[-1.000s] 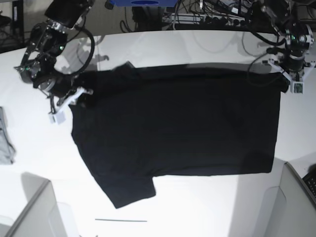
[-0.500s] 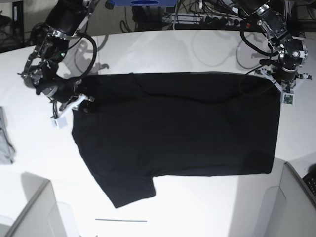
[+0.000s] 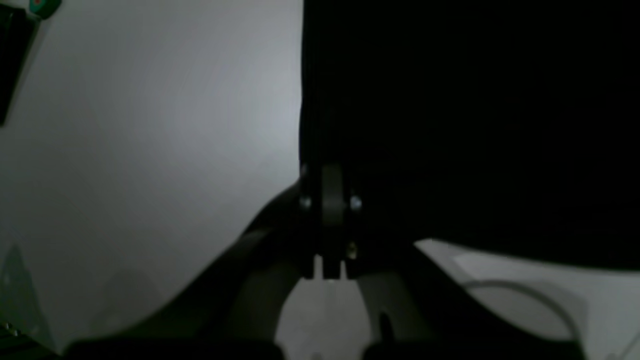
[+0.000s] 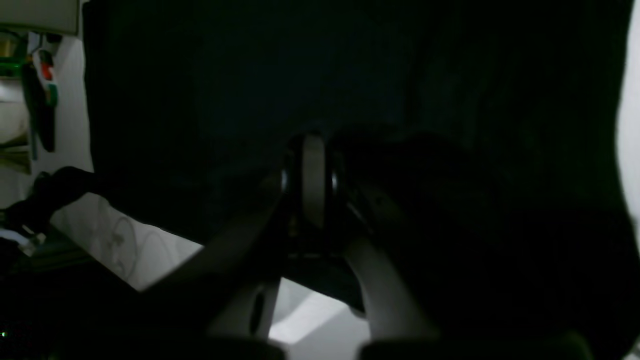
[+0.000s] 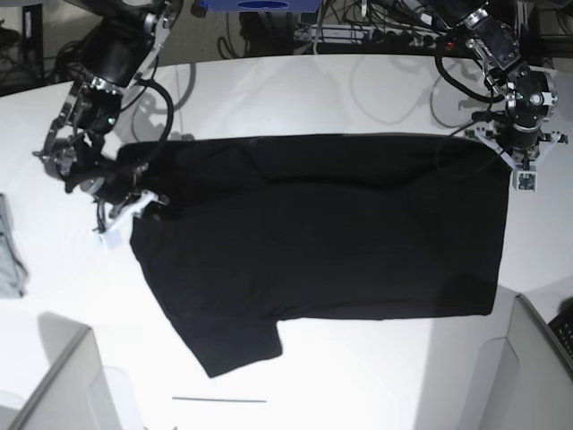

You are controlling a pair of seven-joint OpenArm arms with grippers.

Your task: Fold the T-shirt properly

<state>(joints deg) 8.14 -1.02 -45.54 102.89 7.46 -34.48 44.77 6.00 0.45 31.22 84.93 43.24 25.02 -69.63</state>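
Both sets of jaws are pinched tight on black cloth. The left gripper (image 5: 517, 159) clamps the T-shirt (image 5: 322, 242) at its corner near the tabletop's (image 5: 295, 90) far right edge, and the wrist view shows its jaws closed over the hem. The right gripper (image 5: 134, 199) bites the shirt's opposite corner toward the left edge. Between them the shirt lies spread flat across the middle of the tabletop, one sleeve pointing to the near edge. A small grey cloth (image 5: 9, 255) sits at the left edge.

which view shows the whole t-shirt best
The base view: the black T-shirt lies spread on the white table, with all edges visible. Both wrist views show only part of the shirt close up around a shut end effector.
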